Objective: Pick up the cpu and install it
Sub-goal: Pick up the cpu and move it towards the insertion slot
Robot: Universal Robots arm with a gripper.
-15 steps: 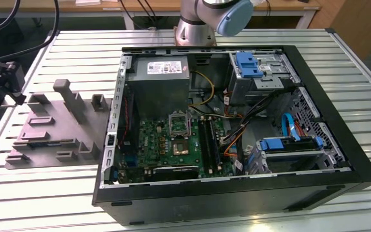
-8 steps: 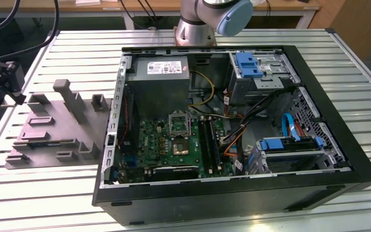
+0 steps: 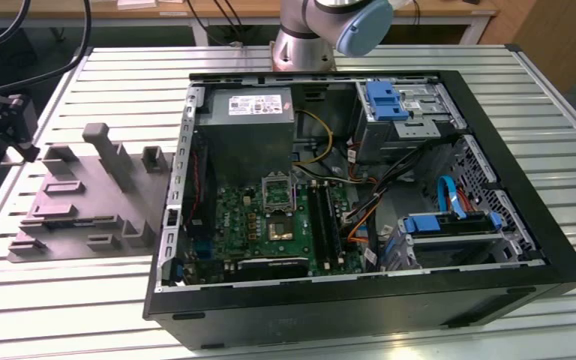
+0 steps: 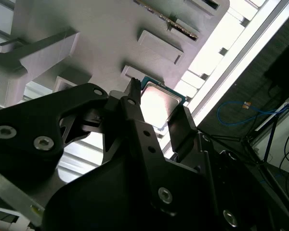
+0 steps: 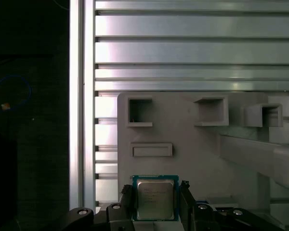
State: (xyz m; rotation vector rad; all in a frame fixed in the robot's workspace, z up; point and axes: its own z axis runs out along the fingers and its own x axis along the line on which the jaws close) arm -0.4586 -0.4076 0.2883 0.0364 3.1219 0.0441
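Looking down through the first wrist view, I've got the cpu [image 5: 155, 198] sitting right between the fingers [image 5: 127, 199]. They're pressed up against two opposite edges of it, so they look clamped on, silvery top facing the camera and a thin green rim around it. The second wrist view shows the same thing from the side: cpu [image 4: 160, 102] pinched between the black fingers [image 4: 135, 113]. I can't tell if it's touching the surface under it or hanging just above.

It's at the corner of the grey tray [image 5: 192, 159], close to the edge rail [image 5: 82, 96] of the slatted worktop [image 5: 183, 48]. Just beyond the cpu there's a flat rectangular block [image 5: 151, 149], past that two square pockets [image 5: 139, 111], and off to one side a long sloped bar [image 5: 255, 154]. None of them touch the fingers.

In the exterior view the tray [image 3: 78, 187] is on the exterior view's left, just beside the open computer case [image 3: 368, 307], with the case's metal side wall [image 3: 180, 187] standing between them. Inside, the green board [image 3: 258, 225] lies flat with its metal-framed socket [image 3: 278, 193] just below the grey power supply [image 3: 253, 127]. A bundle of orange and black cables [image 3: 368, 202] runs just beside the board on the exterior view's right. The arm's base [image 3: 303, 37] stands behind the case.
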